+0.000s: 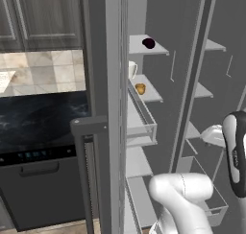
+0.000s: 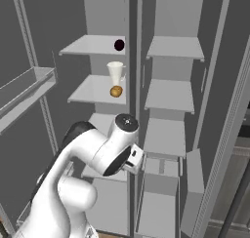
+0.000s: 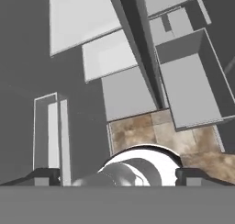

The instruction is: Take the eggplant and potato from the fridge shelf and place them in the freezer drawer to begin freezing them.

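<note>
Over on the far left of the left base view you get dark cabinets [image 1: 43,17], a tiled backsplash [image 1: 45,72] and a black oven front [image 1: 38,146], then the open fridge.

The eggplant [image 1: 149,43] is a tiny near-black purple blob toward the front right of the top fridge shelf [image 1: 139,47]. One shelf down, the potato [image 1: 140,88] is a small tan-orange lump near the middle of its shelf [image 1: 146,91], just in front of a white cup [image 1: 132,69] whose left side is cut off by the door frame. Both veggies are too small to show any surface detail.

From the right base view it's the same story: eggplant [image 2: 119,45] at the right edge of the upper shelf, potato [image 2: 116,91] right below the cup [image 2: 115,71], almost touching its base.

The freezer drawer [image 2: 158,203] is the grey box with see-through walls, pulled out at the bottom right compartment, nothing in it that I can see. The hand view looks down into it [image 3: 193,87] too, with brown floor tile [image 3: 151,133] below.

The arm [image 2: 83,168] blocks the lower left shelves. The gripper [image 3: 117,176] has its fingertips [image 3: 46,176] spread wide apart, nothing between them.
</note>
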